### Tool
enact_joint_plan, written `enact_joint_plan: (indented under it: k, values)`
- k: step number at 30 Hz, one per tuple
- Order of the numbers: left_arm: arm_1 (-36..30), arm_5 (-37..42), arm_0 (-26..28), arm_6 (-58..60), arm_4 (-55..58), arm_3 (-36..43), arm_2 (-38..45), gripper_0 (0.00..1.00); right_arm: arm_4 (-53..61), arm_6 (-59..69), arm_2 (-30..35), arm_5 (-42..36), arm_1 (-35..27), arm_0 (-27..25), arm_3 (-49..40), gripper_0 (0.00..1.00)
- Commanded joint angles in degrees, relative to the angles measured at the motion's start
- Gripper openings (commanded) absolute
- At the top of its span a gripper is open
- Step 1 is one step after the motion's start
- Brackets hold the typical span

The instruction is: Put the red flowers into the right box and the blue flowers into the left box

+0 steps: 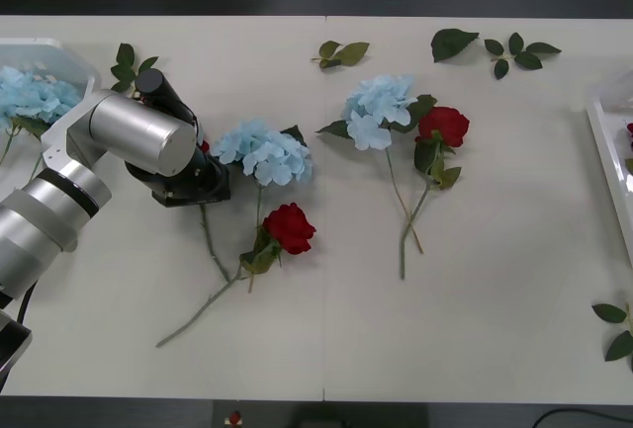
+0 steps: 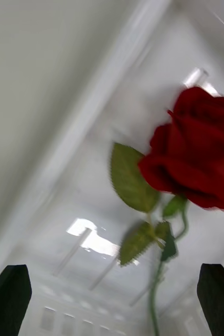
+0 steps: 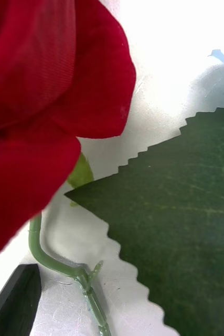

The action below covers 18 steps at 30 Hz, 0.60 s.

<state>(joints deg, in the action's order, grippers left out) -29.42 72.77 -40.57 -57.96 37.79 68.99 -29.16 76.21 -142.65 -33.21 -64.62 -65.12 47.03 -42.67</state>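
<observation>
Here the left pincer [image 1: 203, 166] is lowered onto a rose [image 3: 43, 94]; it has not gripped it yet. The right pincer [image 2: 112, 294] is held open and empty above a rose [image 2: 198, 152] in the right box [image 2: 80, 131].

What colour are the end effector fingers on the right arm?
Black. The fingers of the right end effector show best in the right wrist view.

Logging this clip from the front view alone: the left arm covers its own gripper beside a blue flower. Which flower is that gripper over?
Observer: The left gripper hangs close over a red rose, not the blue flower.
Operator: Has it gripped the rose?
Observer: No. It is open, and the rose's stem lies free next to one black finger.
Operator: What about the right gripper?
Observer: The right gripper is open above the right box, where another red rose lies.
</observation>
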Motion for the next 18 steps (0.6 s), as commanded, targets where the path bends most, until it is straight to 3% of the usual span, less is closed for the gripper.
enact_joint_plan:
  k: [1, 4, 7, 10, 11, 18]
  values:
    - [0.24, -1.14, -1.01, 1.18, 0.44, -2.46, -0.02, 0.75, 6.67, 9.5, -0.98, -4.99, -3.78, 0.78, -9.71, 0.93]
    - [0.77, -2.11, -1.01, 1.01, 0.62, -3.42, -0.02, 0.74, 11.77, 16.44, -1.33, -7.45, -5.37, 0.7, -15.51, 0.92]
    - [0.94, -2.37, -1.01, 1.01, 0.62, -3.6, -0.02, 0.62, 17.75, 24.96, -2.21, -8.24, -7.12, 0.7, -20.7, 0.92]
    - [0.94, -2.37, -0.92, 1.01, 0.53, -3.6, -0.02, 0.24, 21.53, 31.64, -2.39, -8.24, -8.35, 0.61, -25.62, 0.92]
    - [0.94, -2.37, -1.01, 1.01, 0.53, -3.6, -0.02, 0.02, 22.41, 34.63, -2.48, -8.33, -8.62, 0.61, -27.55, 0.92]
    - [0.77, -2.37, -1.01, 0.3, 0.18, -3.51, -0.02, 0.0, 23.02, 53.27, -2.48, -6.66, -7.04, 0.52, -35.37, 0.92]
